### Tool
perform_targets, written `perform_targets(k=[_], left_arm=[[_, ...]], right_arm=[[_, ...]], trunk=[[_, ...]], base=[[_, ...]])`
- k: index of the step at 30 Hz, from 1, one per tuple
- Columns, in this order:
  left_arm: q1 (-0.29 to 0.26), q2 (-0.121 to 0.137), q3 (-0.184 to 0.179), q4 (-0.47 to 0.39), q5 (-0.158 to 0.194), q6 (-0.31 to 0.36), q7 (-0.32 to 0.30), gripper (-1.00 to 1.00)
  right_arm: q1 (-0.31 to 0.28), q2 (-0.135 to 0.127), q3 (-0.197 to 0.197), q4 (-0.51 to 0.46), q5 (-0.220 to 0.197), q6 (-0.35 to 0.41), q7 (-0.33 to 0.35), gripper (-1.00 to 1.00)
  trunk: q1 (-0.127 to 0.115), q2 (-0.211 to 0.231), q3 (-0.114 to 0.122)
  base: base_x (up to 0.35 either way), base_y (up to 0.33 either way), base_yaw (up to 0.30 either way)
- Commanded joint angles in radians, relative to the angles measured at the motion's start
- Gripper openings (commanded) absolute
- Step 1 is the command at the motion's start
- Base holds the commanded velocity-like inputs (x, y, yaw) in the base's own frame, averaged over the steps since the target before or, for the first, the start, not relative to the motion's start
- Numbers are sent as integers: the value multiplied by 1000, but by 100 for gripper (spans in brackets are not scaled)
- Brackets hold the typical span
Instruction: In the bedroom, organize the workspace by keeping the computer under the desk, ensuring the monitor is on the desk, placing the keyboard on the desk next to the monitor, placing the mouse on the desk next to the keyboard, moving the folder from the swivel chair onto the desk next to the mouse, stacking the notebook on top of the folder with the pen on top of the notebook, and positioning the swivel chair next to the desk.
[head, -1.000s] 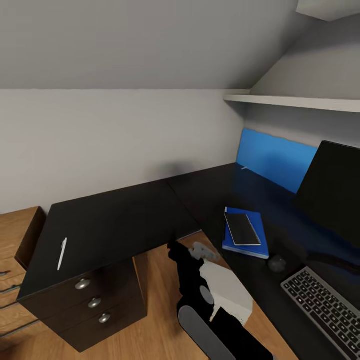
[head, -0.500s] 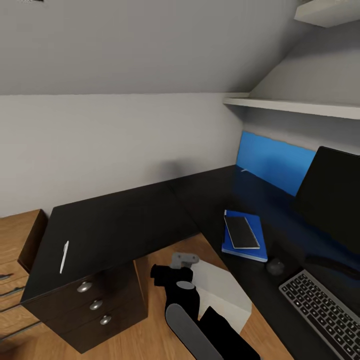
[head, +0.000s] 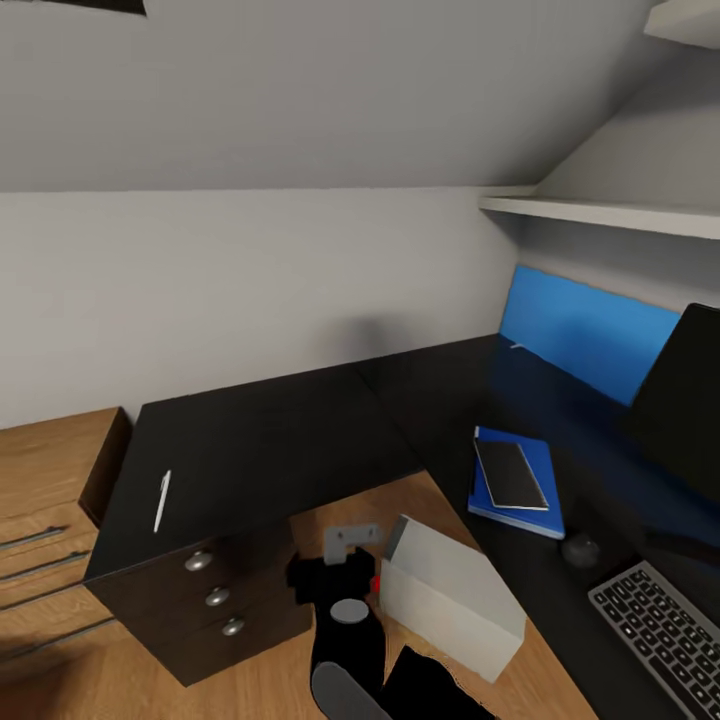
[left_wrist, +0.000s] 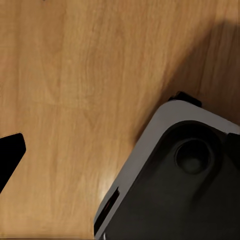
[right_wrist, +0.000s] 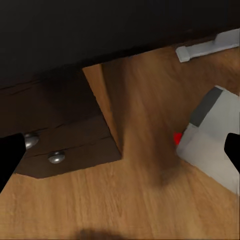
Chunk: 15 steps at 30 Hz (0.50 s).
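Note:
The black desk (head: 260, 440) runs in an L. On its left wing lies the white pen (head: 162, 500). On the right wing a dark notebook (head: 510, 473) rests on the blue folder (head: 540, 510), with the mouse (head: 580, 550), the keyboard (head: 665, 635) and the monitor (head: 690, 400) nearby. The computer (head: 450, 598) stands on the floor by the desk's inner corner, its red mark (right_wrist: 177, 137) facing the drawers. My right gripper (right_wrist: 120, 152) hangs open over the floor between drawers and computer. My left gripper (left_wrist: 120, 150) is open above the floor. The swivel chair is out of view.
Three silver-knobbed drawers (head: 217, 597) sit under the desk's left wing. A light wooden cabinet (head: 50, 500) stands to their left. A blue panel (head: 590, 335) and a white shelf (head: 600, 212) are on the right wall. My own base (left_wrist: 175, 190) shows below the left gripper.
The head camera has turned left, shifting the whole scene rightwards. My right arm has swung left and down in the view, uncovering the computer.

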Motion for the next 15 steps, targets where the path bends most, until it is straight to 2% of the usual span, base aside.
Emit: perform_targets(k=[1, 3, 7, 9, 13, 15], left_arm=[[1, 0, -9, -3, 7, -2, 7, 100], [1, -1, -10, -3, 6, -1, 7, 100], [1, -4, -8, -2, 8, 2, 7, 100], [1, -11, -9, 1, 9, 4, 7, 100], [1, -46, -10, 49, 10, 5, 7, 100], [1, -53, -9, 69, 10, 6, 7, 100]], right_arm=[[-1, 0, 10, 4, 14, 8, -7, 100], [-1, -1, 21, 9, 41, 8, -7, 100], [-1, -1, 25, 14, 51, 8, -6, 100], [-1, -1, 26, 15, 53, 8, -6, 100], [-1, -1, 27, 17, 55, 8, -5, 100], [-1, -1, 27, 17, 55, 8, -5, 100]], trunk=[[0, -1, -2], [0, -1, -3], [0, -1, -6], [0, -1, -8], [0, -1, -11], [0, -1, -13]], base=[[0, 0, 259], [0, 0, 259], [0, 0, 258], [0, 0, 257], [0, 0, 257], [0, 0, 256]])
